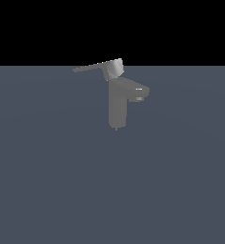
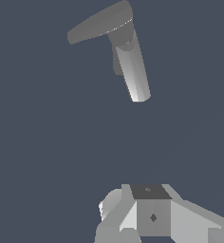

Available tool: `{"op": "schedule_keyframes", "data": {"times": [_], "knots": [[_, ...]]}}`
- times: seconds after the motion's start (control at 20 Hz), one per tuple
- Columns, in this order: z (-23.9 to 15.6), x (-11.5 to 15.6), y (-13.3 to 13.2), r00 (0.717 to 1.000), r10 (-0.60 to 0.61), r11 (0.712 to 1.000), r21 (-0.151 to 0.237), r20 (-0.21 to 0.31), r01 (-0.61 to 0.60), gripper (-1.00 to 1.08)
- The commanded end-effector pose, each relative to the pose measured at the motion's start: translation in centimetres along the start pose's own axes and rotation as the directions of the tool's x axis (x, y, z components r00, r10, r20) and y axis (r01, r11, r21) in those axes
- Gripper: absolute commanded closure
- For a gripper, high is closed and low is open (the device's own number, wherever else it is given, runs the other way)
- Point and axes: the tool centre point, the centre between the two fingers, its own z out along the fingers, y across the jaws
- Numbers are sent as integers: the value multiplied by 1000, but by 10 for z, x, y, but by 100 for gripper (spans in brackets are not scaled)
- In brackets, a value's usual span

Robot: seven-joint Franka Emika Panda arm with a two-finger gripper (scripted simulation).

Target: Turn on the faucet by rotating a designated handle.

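The grey faucet [image 1: 117,107] stands upright on the flat grey floor. Its stubby spout [image 1: 139,91] points to the exterior view's right. The handle [image 1: 93,67] is a thin flat lever on a blocky cap. It points to the exterior view's left. In the wrist view the faucet column [image 2: 134,71] and the handle [image 2: 98,23] are seen from above, well away from my gripper [image 2: 152,199]. The gripper's fingers sit together with no gap showing, and they hold nothing. The arm does not show in the exterior view.
A flat dark grey floor [image 1: 47,190] spreads all around the faucet. A black background lies above it.
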Motion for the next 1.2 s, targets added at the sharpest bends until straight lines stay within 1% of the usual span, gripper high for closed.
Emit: {"op": "schedule_keyframes", "data": {"times": [0.0,0.25,0.55,0.85,1.15], "knots": [[0,0,0,1000,0,1000,0,0,0,108],[2,2,-3,1000,12,1000,-2,1,-12,108],[10,9,-15,998,58,998,-9,6,-58,108],[23,22,-35,990,138,990,-22,15,-138,108],[42,43,-60,969,246,969,-40,24,-245,108]]}}
